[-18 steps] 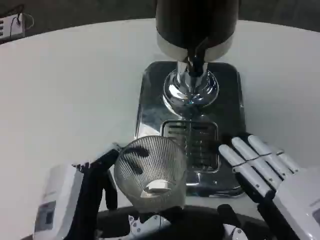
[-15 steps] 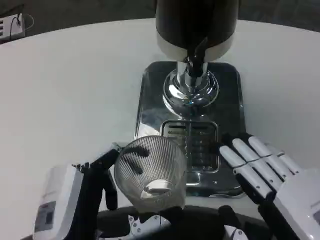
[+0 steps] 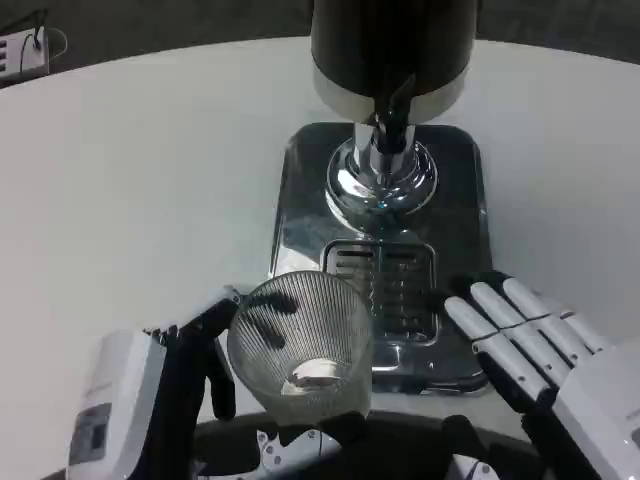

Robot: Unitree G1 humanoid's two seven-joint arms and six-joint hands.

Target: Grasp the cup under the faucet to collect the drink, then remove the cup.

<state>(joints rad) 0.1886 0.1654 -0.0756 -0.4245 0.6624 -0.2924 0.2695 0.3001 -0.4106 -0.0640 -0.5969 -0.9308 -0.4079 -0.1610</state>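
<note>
Left hand point(image 3: 175, 385) at near left, dark fingers wrapped around the left side of the ribbed clear cup point(image 3: 300, 345), gripping it. Cup is held above the near-left corner of the dispenser's chrome base point(image 3: 300, 200), just left of the slotted drip grille point(image 3: 385, 285), well near of the faucet point(image 3: 392, 115); so not under the spout. Something pale shows at the cup bottom, can't tell whether it's liquid or a reflection. The cup is lifted, not resting on the surface. Right hand point(image 3: 530, 345) at near right, fingers straight and slightly apart, pointing far-left over the near-right corner of the base, holding nothing; fingertips just beside the grille's right edge, apart from the cup. Dispenser tank point(image 3: 390, 45) stands at the far end on a chrome pedestal point(image 3: 382, 180). White surface point(image 3: 150, 180) all round; power strip point(image 3: 25, 50) at far-left edge.
</note>
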